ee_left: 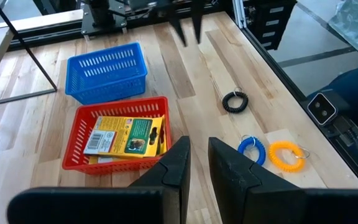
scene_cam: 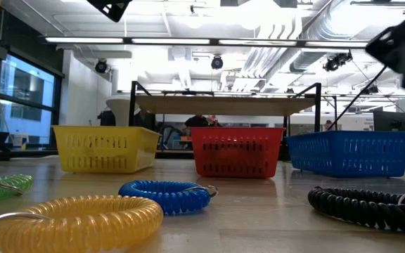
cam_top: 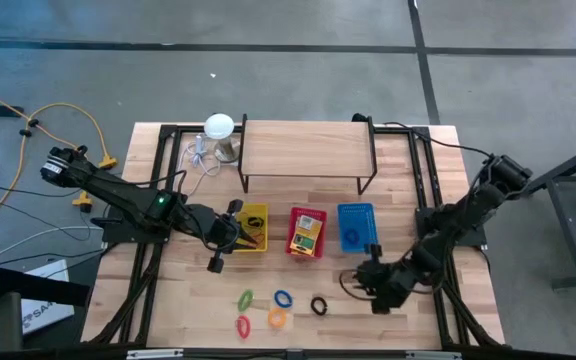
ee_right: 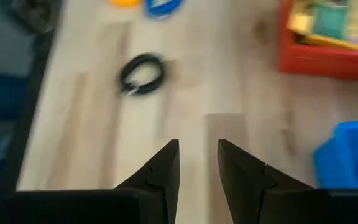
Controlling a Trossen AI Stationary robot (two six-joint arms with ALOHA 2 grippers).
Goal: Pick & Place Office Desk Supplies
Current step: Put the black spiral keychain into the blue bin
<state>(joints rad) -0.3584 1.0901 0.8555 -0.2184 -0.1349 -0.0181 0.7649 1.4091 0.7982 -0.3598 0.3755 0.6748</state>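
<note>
The right hand hovers just beside the black ring, empty, fingers narrowly parted. The left hand, empty and narrowly parted, waits beside the yellow basket. Risk: the narrow gap may push the ring away instead of straddling it.

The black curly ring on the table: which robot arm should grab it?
Probably the right. The right end effector hangs close beside the black curly ring, fingers apart with nothing between them. The left end effector is farther away, by the yellow basket.
</note>
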